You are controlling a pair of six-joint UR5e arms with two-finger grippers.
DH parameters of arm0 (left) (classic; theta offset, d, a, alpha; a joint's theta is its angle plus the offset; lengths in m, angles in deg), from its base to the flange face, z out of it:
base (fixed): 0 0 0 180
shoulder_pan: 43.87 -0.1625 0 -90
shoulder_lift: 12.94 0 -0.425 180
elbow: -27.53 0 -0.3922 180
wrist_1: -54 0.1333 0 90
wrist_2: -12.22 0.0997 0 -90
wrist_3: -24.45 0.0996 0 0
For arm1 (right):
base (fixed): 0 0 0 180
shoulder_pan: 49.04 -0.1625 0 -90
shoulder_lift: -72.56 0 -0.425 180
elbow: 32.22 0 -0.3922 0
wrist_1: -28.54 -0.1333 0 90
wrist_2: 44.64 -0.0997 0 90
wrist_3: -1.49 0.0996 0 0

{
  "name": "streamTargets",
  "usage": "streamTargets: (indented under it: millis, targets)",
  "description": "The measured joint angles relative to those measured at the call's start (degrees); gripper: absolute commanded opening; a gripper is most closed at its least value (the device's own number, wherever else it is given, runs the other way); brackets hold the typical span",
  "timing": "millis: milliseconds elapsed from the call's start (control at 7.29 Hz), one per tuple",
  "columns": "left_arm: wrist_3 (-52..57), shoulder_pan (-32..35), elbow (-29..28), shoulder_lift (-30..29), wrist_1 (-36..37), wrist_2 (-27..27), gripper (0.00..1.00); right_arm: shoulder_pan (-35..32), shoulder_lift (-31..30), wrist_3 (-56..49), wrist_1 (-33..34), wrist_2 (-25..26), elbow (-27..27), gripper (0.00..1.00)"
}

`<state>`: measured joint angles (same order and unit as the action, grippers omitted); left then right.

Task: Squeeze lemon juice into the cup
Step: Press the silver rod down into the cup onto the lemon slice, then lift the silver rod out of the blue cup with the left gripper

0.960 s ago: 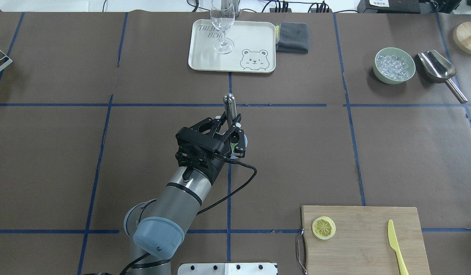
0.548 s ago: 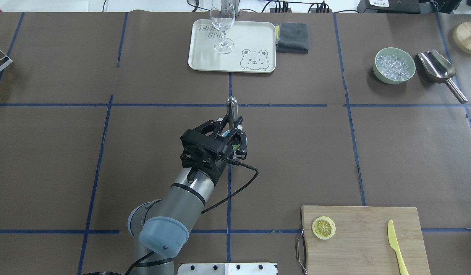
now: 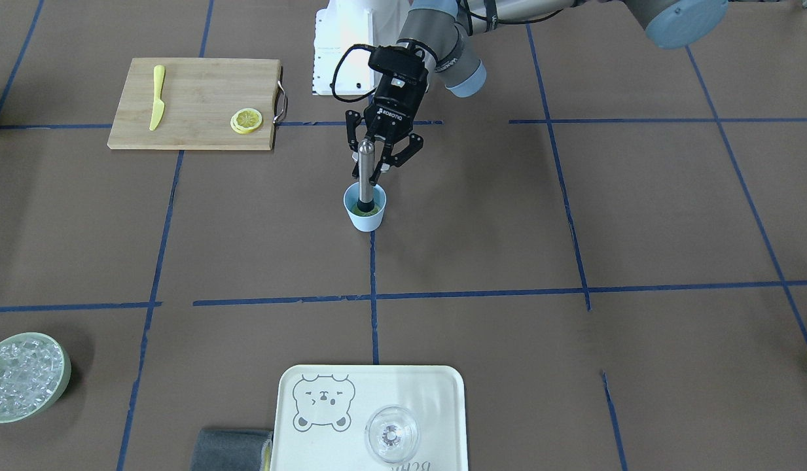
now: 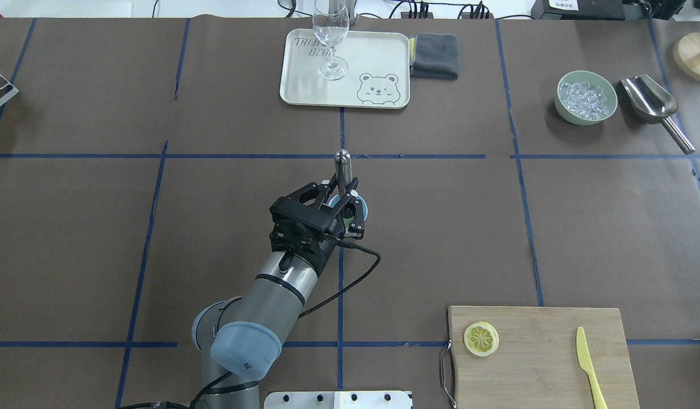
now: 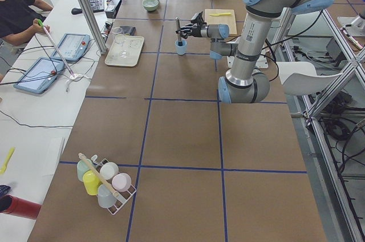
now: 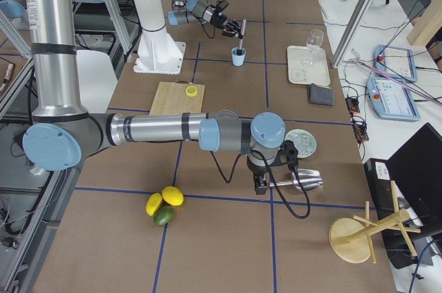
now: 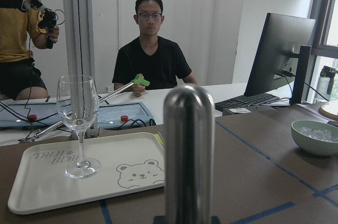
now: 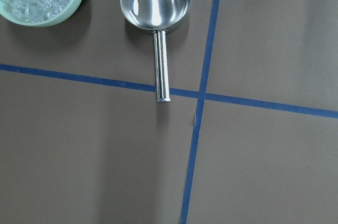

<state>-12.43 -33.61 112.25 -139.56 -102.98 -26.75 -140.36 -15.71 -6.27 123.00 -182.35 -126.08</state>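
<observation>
Since a second ago the left tool (image 3: 372,165) has eased a little straight down and carried the top of the upright polished steel rod (image 3: 366,173) with it; its fingers are pinched on that rod's shaft. Nearest the robot, the thin round yellow lemon slice (image 4: 481,338) lies flat on the bamboo cutting board (image 4: 543,363), well apart from the yellow plastic knife (image 4: 587,363) and nowhere near the cup. At mid-worktop (image 4: 440,227) the small light-blue tapered plastic cup (image 3: 365,219) stands free. The rod's foot sits inside it on a greenish mash (image 3: 372,210) that I cannot identify. The cup looks light and nothing braces it, so any sideways drag from the rod could tip or skid it and spill the mash, and a hard press might slide the rod through the pinch. Farther off, the pale green bowl (image 4: 582,120) holds clear ice cubes (image 4: 585,94), with the steel scoop (image 4: 648,96) just beside it. The right tool (image 6: 260,184) hangs above that scoop, and it is spread wide open. Farthest, the clear stemmed glass (image 4: 330,34) stands empty on the cream bear-printed tray (image 4: 304,85).
</observation>
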Motion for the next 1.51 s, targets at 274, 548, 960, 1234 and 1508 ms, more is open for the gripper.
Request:
streamTargets:
  millis: [274, 548, 960, 1234, 1508]
  targets:
    - [0.0, 0.0, -1.5, -0.1, -0.7, -0.3, 0.00, 0.0, 0.1, -0.1, -0.1, 0.0, 0.0, 1.00]
    - [0.0, -0.1, -2.3, -0.1, -0.8, -0.5, 0.00, 0.0, 0.2, -0.1, -0.1, 0.0, 0.0, 1.00]
    - [0.0, -0.1, -2.7, -0.2, -0.8, -0.6, 0.00, 0.0, 0.2, -0.1, -0.1, 0.0, 0.0, 1.00]
    - [0.2, 0.0, -0.6, -0.2, -0.8, -0.8, 0.00, 0.0, 0.2, 0.1, -0.1, 0.1, -0.7, 1.00]
    - [2.5, 0.2, 3.7, 0.2, -0.8, -1.8, 0.00, 0.0, 0.5, 0.2, 0.0, 0.1, -1.4, 1.00]
